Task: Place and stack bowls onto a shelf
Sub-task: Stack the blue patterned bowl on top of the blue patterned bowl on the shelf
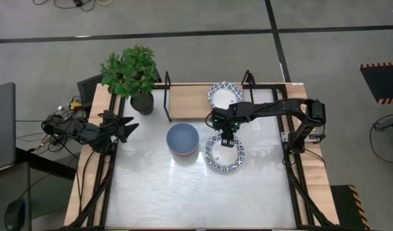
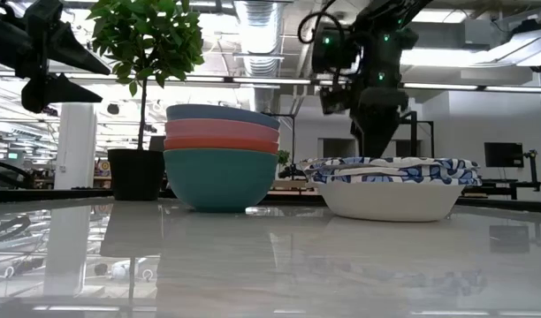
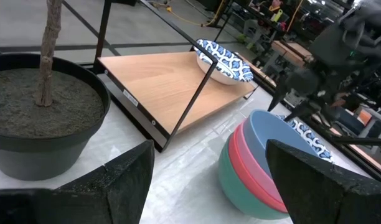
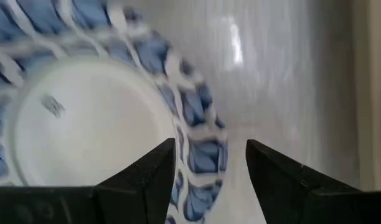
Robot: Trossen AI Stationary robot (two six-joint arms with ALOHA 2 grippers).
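1. Right now the patterned bowl (image 1: pixel 225 154) sits on the worktop (image 1: pixel 183 192) directly below the right pincer (image 1: pixel 227 136), whose fingers are spread over its rim, gripping nothing.
2. Beside that pincer stands a stack of plain bowls (image 1: pixel 183 140), blue on top.
3. Beyond it, another patterned bowl (image 1: pixel 225 95) rests on the shelf (image 1: pixel 190 102).
4. The left pincer (image 1: pixel 127 127), spread too, hovers near the plant pot (image 1: pixel 142 102).

The stack of plain bowls (image 2: pixel 222 155) runs blue on top, then pink-red, then teal at the bottom. Two white bowls carry blue patterned rims: one on the tabletop (image 1: pixel 225 154), one on the light wooden shelf (image 1: pixel 190 102) (black wire frames), at its right end (image 1: pixel 225 95). Both grippers are dark.
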